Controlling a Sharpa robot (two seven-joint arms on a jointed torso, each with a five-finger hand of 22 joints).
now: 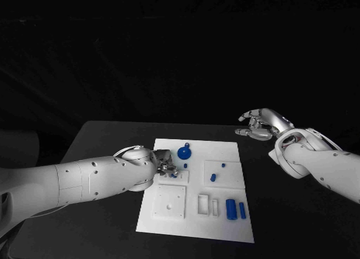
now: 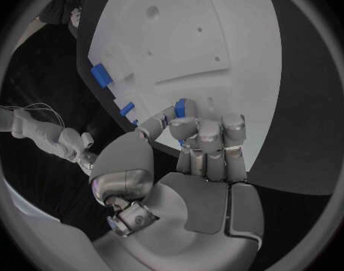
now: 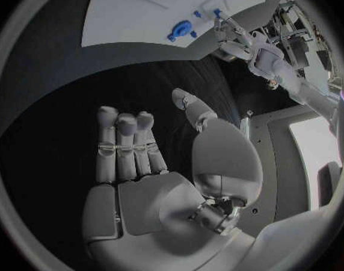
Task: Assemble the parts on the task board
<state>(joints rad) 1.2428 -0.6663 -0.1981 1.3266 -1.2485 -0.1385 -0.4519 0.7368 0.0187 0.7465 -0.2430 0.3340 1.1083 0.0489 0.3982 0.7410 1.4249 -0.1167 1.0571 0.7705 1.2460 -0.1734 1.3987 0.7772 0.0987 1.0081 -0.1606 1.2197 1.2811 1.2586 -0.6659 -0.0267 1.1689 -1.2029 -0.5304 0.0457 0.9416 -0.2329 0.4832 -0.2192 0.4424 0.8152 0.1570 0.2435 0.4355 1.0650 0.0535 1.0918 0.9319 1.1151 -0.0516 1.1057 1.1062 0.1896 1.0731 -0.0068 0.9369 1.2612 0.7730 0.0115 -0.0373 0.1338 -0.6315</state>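
The white task board (image 1: 197,216) lies in the middle of the black table. My left hand (image 1: 166,167) hovers over the board's left side and pinches a small blue part (image 2: 180,108) between thumb and a finger, close above the board (image 2: 180,36). A round blue piece (image 1: 185,153) lies just beyond that hand. Two small blue parts (image 1: 213,176) sit mid-board, and two blue cylinders (image 1: 231,209) lie near the right front. My right hand (image 1: 262,124) is raised past the board's far right corner, holding nothing, its fingers (image 3: 127,144) apart from the thumb.
A square recessed plate (image 1: 170,202) and narrow rectangular slots (image 1: 204,204) occupy the board's front half. Bare black table (image 1: 102,162) surrounds the board on both sides. In the right wrist view the board (image 3: 135,18) and my left hand (image 3: 232,33) appear in the distance.
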